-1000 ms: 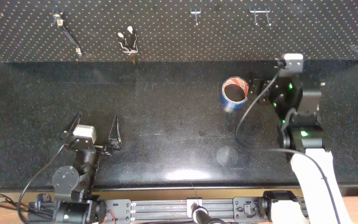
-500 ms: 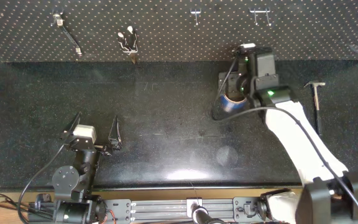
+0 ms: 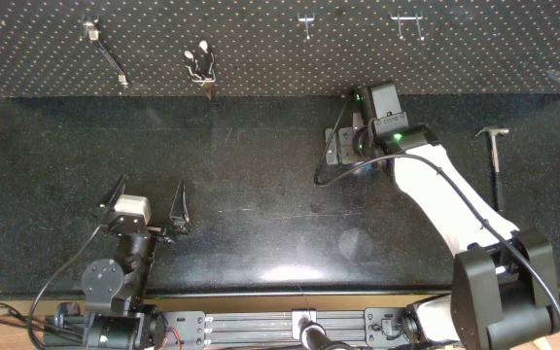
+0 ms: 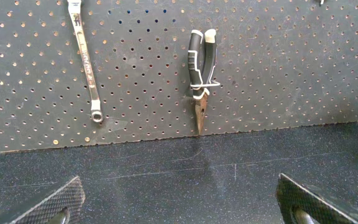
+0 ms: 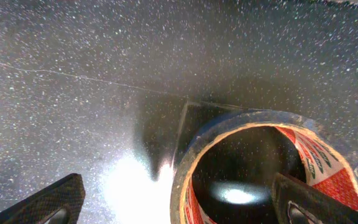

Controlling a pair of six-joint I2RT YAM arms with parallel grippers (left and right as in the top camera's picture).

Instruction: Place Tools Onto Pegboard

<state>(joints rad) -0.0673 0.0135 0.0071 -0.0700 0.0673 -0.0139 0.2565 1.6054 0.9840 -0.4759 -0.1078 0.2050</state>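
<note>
From above, your right end effector hangs low over the counter, close to the foot of the pegboard. The hammer lies well apart from it. Your left end effector sits wide open near its base.

The left wrist shows a wrench and pliers hanging on the board.

The right wrist shows the jaws wide apart over the tape roll, which lies flat on the counter. If you come down crooked, a jaw may hit the rim and shove the roll away. A thin pinch may let it slip.
</note>
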